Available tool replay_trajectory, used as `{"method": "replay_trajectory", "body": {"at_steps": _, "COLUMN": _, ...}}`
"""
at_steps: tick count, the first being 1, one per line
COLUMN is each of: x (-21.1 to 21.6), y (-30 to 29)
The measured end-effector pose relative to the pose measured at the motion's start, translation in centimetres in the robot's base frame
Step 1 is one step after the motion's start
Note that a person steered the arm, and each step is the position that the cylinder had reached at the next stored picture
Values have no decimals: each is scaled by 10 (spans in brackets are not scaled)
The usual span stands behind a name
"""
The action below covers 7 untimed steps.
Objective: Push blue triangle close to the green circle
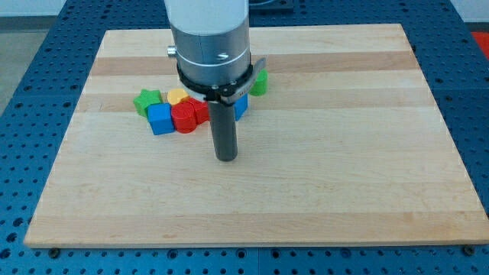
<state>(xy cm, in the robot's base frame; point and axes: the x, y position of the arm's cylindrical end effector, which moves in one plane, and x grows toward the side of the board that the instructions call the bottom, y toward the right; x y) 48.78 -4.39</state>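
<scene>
A blue block (241, 106), probably the blue triangle, shows only as a sliver right of my rod, mostly hidden by the arm. A green block (260, 82), probably the green circle, sits just above and to the right of it, partly hidden by the arm; the two look very near each other. My tip (225, 158) rests on the board below the cluster of blocks, below and slightly left of the blue sliver, touching no block.
Left of the rod lies a tight cluster: a green star (147, 100), a yellow block (177, 95), a blue cube (160, 119), a red cylinder (184, 118) and another red block (201, 111). The wooden board (344, 176) lies on a blue perforated table.
</scene>
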Motion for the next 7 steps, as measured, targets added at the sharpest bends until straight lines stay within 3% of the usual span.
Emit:
{"method": "replay_trajectory", "body": {"at_steps": 3, "x": -44, "y": 0}}
{"method": "replay_trajectory", "body": {"at_steps": 7, "x": -59, "y": 1}}
